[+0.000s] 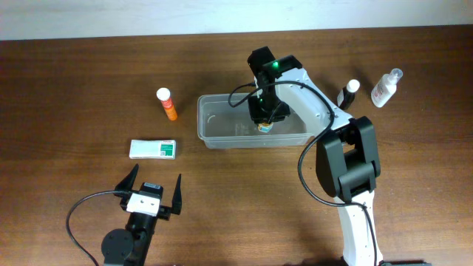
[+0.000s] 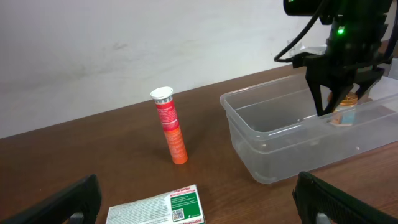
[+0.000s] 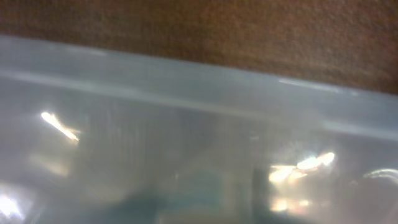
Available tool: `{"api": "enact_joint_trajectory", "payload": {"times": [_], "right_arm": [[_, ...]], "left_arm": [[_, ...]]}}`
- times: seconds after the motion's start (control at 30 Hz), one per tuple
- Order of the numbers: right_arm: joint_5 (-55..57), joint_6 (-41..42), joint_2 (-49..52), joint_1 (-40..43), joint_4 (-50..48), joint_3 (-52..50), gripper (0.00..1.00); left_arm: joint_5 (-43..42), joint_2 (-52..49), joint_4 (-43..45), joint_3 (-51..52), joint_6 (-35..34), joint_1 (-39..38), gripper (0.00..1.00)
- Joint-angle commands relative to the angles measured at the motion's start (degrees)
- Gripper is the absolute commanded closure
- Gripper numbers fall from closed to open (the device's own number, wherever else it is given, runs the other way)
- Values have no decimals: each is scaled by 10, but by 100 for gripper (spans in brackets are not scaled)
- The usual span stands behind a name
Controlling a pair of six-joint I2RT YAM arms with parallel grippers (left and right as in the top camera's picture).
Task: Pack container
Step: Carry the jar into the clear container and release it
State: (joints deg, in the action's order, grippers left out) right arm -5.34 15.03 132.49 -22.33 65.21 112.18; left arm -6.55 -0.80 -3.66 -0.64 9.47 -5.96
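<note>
Inside the container your right gripper straddles a bottle, clamped or not you can't tell; left gripper gapes.

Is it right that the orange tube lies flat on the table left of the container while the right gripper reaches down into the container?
Not quite. The orange tube stands upright on its end, as the left wrist view shows. The rest holds: it is left of the container, and the right gripper reaches down into it.
</note>
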Motion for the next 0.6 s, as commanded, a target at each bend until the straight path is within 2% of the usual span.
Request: {"api": "enact_joint_trajectory", "payload": {"times": [0.0,0.13,0.57], "right_arm": [[9,5,2,-5,-17,-23,63],[9,5,2,-5,-26,-42,63],[9,5,2,-5,-14,-35,51]], "left_arm": [[4,4,-3,1,9,3,0],[4,4,-3,1,9,3,1],[4,4,-3,1,9,3,0]]}}
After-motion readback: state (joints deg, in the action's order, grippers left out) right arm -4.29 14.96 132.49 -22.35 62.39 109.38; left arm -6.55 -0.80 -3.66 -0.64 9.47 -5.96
